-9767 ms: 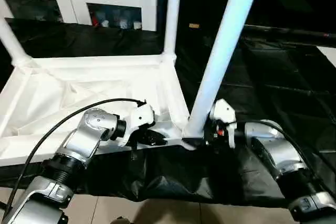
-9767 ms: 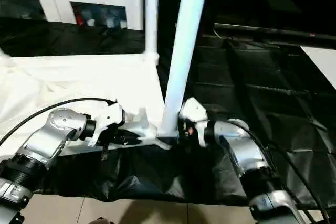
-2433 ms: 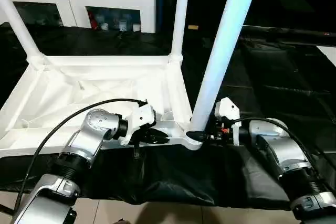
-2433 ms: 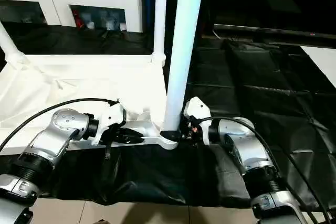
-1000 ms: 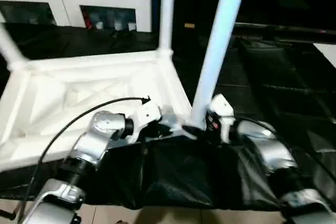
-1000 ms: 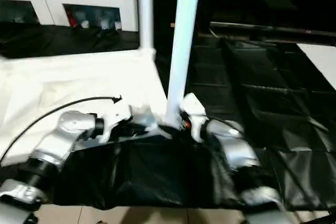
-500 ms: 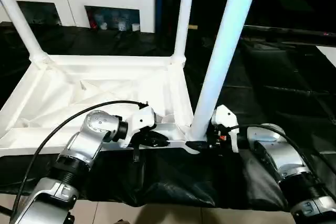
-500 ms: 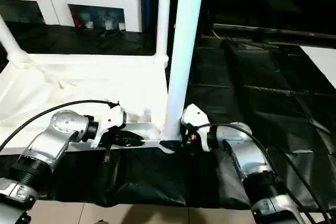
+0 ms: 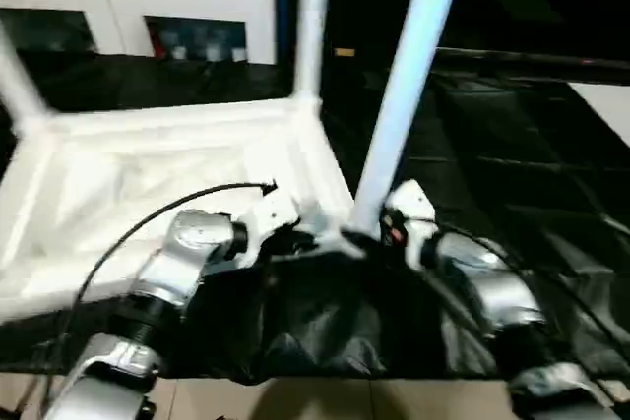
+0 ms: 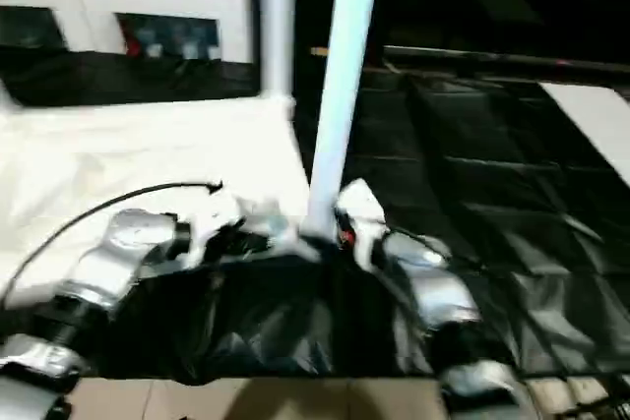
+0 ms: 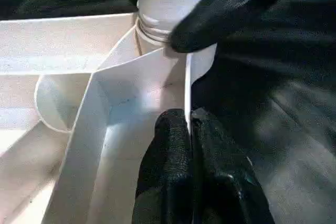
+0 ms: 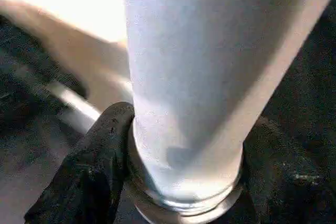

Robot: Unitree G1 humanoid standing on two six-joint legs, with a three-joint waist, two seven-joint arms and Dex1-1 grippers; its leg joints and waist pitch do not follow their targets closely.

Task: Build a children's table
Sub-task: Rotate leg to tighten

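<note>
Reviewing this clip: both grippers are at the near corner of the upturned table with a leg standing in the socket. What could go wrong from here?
1. The right gripper holds the near leg only at its base; the tall leg could tilt and jam or pop out of its socket.
2. The left gripper pinches just the thin rim of the table top; that rim could slip free and let the top shift on the black sheet.

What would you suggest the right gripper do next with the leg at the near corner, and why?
Probably keep turning the leg into its socket. The right gripper has a finger on each side of the leg's base, where a thread ring looks not fully seated, while the left gripper pinches the table top's rim to steady it.
</note>
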